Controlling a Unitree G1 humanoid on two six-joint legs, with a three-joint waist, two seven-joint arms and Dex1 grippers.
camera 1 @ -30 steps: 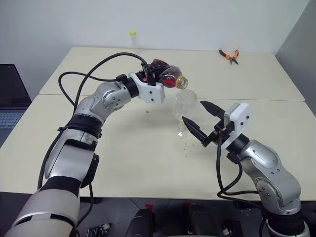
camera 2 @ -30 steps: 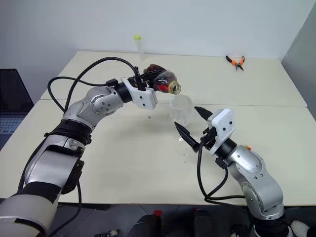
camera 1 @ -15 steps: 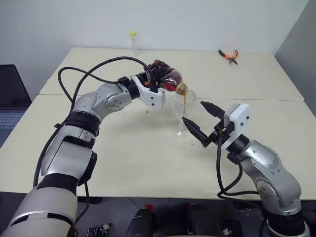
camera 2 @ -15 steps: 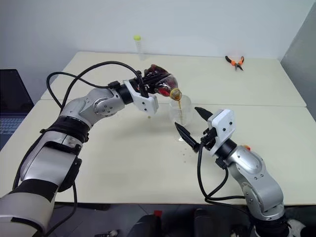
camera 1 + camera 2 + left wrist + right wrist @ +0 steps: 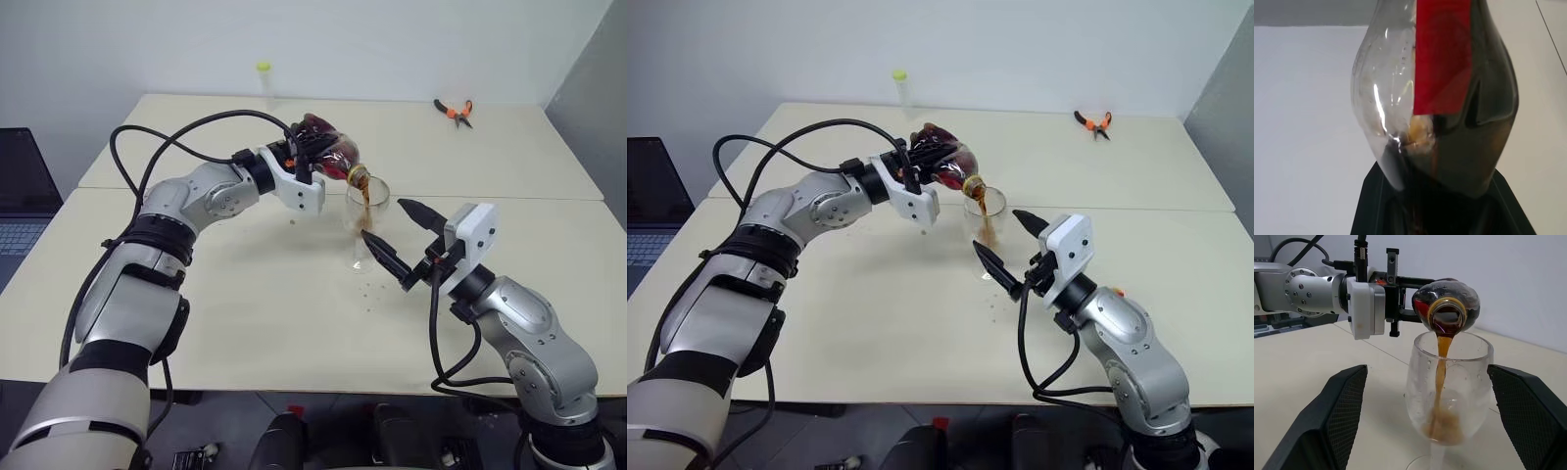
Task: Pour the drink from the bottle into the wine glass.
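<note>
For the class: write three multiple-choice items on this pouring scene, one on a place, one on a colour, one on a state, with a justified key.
1. Where are the pliers?
A. far right part of the table
B. beside the glass foot
C. in the right end effector

2. What colour is the bottle label?
A. blue
B. red
C. green

3. What is the right end effector doing?
A. clamping the stem
B. holding the bottle
C. standing open beside the wine glass

Key: 1 A, they lie far from the arms. 2 B, the left wrist view shows a red band. 3 C, its fingers are spread either side of the glass while the left end effector pours the drink.
</note>
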